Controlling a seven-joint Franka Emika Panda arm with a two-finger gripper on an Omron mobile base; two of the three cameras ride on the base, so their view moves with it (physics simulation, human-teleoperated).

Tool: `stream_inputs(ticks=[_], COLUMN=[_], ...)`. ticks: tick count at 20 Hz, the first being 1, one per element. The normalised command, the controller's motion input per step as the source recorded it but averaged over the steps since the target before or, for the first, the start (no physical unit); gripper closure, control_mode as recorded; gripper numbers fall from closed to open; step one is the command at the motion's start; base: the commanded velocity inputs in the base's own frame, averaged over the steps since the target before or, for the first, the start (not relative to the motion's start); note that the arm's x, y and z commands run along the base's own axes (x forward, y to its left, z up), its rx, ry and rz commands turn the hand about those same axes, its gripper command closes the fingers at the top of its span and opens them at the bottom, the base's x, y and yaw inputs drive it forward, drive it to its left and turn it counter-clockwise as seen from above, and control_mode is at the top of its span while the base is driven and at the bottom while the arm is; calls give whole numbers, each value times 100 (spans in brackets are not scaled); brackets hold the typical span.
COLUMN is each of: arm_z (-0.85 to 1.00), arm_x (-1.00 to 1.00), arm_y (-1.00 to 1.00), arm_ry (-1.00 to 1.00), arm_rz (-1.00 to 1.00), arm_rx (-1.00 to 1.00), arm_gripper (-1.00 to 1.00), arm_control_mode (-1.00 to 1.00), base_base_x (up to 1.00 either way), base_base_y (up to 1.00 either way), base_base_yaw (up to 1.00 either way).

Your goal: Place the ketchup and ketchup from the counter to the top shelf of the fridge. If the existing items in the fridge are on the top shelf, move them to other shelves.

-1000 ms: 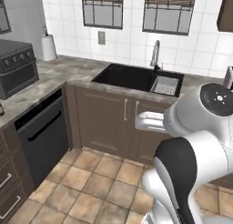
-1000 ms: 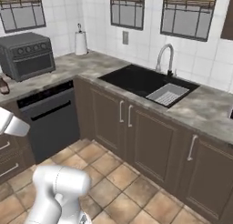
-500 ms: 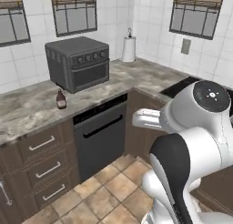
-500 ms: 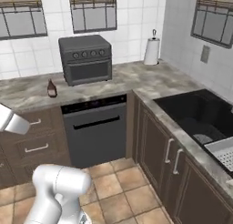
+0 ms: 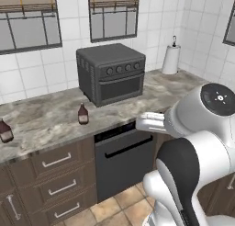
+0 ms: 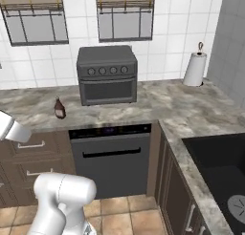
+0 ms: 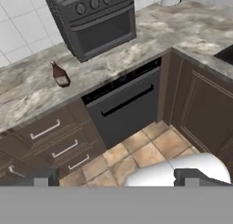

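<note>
Our claw (image 7: 113,177) stands fully released, its two dark tips wide apart and grasping nothing, well above the tiled floor (image 7: 136,157). It is well apart from the bench (image 5: 55,115), so we judge the approach not yet complete.

One ketchup bottle (image 5: 83,114) stands upright on the bench, just in front of the black countertop oven (image 5: 112,72). The second ketchup bottle (image 5: 5,130) stands well apart to the left, near the frame edge.

Risks we anticipate:
- Both bottles are narrow and upright; a sideways contact by one tip may topple them.
- The oven stands near the first bottle; a reach from above may strike its front.
- The two bottles are alike; we must track which one remains.
</note>
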Motion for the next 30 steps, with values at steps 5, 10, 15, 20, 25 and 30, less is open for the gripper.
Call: stream_inputs(ticks=[5, 10, 15, 20, 25, 30], arm_z=[0, 0, 0, -6, -34, -54], arm_x=[0, 0, 0, 39, 99, 100], arm_y=[0, 0, 0, 0, 0, 0], arm_ry=[0, 0, 0, 5, 20, 21], arm_rz=[0, 0, 0, 7, 19, 14], arm_rx=[0, 0, 0, 0, 0, 0], arm_gripper=[-100, -100, -100, -100, -100, -100], arm_control_mode=[100, 100, 100, -100, -100, -100], base_base_x=[34, 58, 52, 17, 0, 0], base_base_y=[-6, 0, -3, 0, 0, 0], base_base_yaw=[15, 17, 15, 2, 0, 0])
